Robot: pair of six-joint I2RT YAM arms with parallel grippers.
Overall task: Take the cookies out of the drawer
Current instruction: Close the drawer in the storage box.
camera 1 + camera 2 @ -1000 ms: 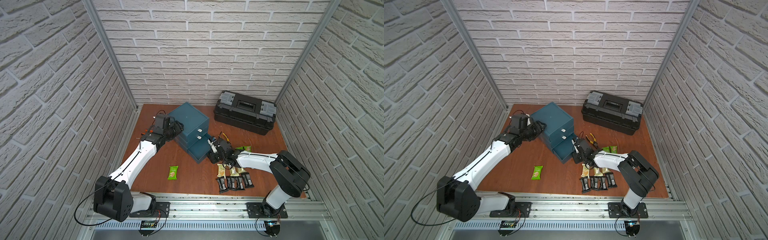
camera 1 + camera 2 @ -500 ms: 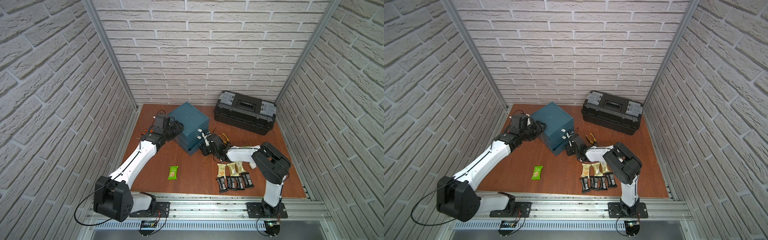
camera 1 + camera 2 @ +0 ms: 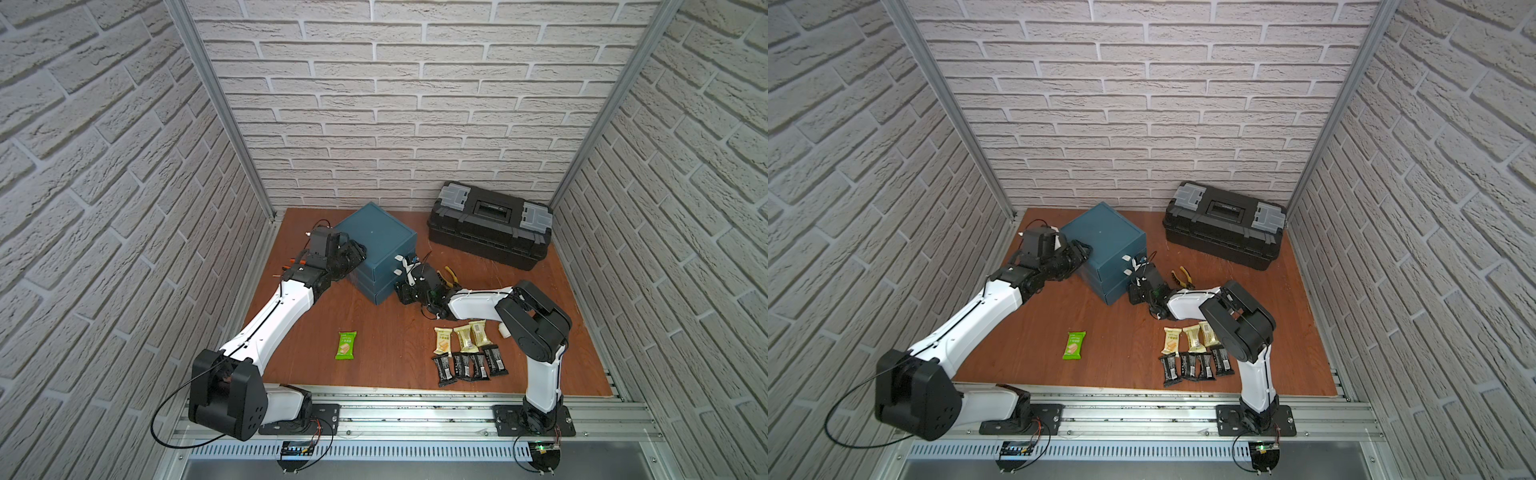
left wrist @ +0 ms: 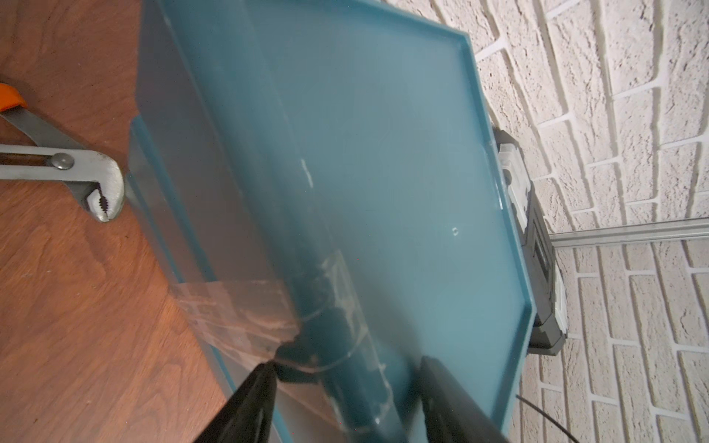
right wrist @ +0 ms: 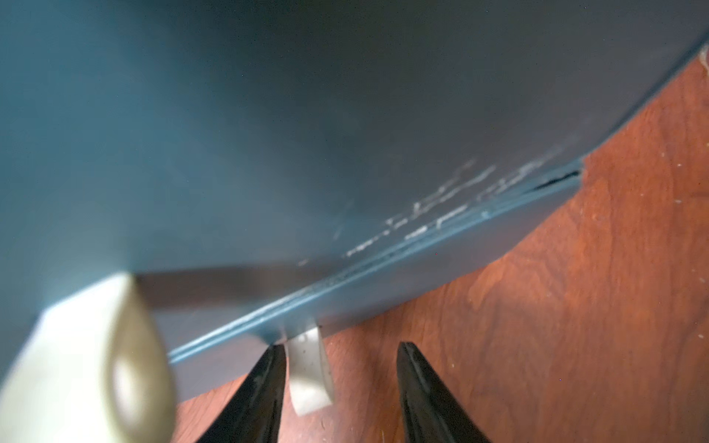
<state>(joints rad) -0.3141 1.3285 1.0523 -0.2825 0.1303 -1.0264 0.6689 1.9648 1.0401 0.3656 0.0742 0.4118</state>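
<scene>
**Right claw loose around a drawer tab, cookies out on the table**

The right gripper [image 5: 341,345] had its fingers spread. A white handle tab [image 5: 309,376] on the teal drawer cabinet [image 3: 376,237] sat between them, right against one finger and clear of the other. The left gripper [image 4: 347,362] was clamped over the cabinet's corner on its own side, a finger on each face.

The cookies [image 3: 460,365] lay on the wooden table [image 3: 395,324] by the right arm: three gold packets [image 3: 465,337] in a row, with four black packets [image 3: 1187,365] just in front of them. One green packet [image 3: 346,345] sat off alone, nearer the left arm. The yellow-handled pliers [image 3: 451,274] lay beside the right wrist, and the black toolbox [image 3: 490,226] stood by the back wall.
</scene>
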